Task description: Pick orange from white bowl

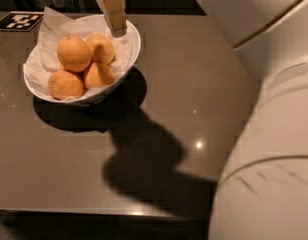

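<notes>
The white bowl (130, 54) stands at the table's back left, lined with crumpled white paper. Several oranges lie in it: one on top at the left (73, 53), one behind it (101, 47), one at the front right (98, 75) and one at the front left (65, 84). My cream gripper (117, 28) hangs down from the top edge, just above the bowl's back right rim, right of the rear orange. It touches no orange.
The dark grey table (204, 99) runs to a front edge near the bottom. My large white arm (274, 134) fills the right side. A black-and-white marker tag (19, 20) lies at the back left corner. The arm's shadow falls across the middle.
</notes>
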Robot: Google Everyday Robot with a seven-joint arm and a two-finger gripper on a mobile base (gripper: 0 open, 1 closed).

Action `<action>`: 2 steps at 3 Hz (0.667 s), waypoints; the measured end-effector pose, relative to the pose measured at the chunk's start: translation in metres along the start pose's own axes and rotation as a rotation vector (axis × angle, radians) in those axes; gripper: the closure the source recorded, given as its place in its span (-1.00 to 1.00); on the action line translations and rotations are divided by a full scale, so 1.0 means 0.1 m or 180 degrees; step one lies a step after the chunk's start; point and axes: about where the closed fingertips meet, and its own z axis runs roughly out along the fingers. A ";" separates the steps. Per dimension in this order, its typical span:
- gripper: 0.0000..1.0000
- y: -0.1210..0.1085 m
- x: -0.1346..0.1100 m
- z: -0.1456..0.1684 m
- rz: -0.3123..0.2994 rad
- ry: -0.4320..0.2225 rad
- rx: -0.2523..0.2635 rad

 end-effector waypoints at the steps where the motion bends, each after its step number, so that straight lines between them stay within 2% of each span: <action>1: -1.00 -0.12 -0.08 0.00 -0.0027 -0.0055 0.0126; 2: -1.00 -0.10 -0.19 0.16 -0.0085 -0.0124 0.0058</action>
